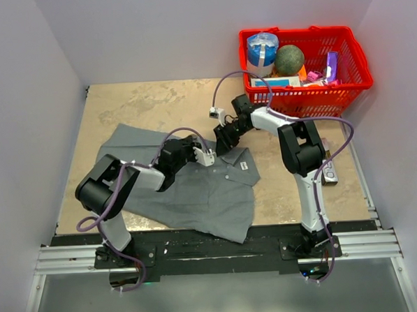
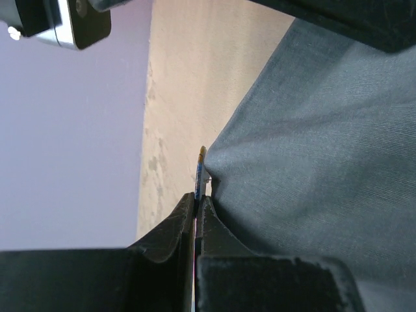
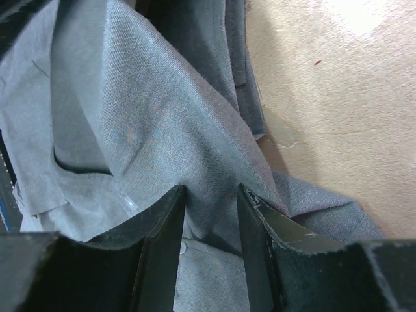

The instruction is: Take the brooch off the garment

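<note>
Left end effector clenches the edge-on brooch; right end effector straddles garment fold, grip unclear.

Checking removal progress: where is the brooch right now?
In the left wrist view the brooch sits edge-on at centre, pinched between the shut fingertips of the left gripper, touching a puckered point of the garment on its right.

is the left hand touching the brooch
Touching. The left wrist view shows the left hand closed on the brooch, seen edge-on, its lower part pinched between the two fingertips right where the shirt puckers.
</note>
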Available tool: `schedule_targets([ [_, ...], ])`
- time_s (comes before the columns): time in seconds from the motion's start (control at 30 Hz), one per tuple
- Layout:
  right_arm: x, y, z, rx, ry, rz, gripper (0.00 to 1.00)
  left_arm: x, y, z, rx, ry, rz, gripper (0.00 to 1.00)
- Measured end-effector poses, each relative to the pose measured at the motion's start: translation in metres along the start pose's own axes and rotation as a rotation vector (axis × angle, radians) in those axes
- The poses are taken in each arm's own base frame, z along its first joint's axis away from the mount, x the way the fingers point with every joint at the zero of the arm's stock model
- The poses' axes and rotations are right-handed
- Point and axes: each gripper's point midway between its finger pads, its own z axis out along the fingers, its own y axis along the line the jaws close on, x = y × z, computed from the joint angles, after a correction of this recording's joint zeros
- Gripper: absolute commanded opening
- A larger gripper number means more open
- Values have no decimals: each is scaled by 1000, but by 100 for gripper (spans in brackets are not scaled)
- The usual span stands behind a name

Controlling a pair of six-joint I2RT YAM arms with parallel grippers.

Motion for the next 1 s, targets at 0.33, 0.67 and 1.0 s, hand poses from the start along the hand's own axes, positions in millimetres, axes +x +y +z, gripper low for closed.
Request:
schedule_targets([
  [0.33,7,6,4,-44,-15,2,40,24,-1,46,-88,40,231,0],
  [0.67,6,7,4,-54,-24,-2,40,64,70,63,-238,166,208,0],
  [1.0,-2,-9,-4,19,-45,-61,40,71,129,71,-55,274,-503,0],
])
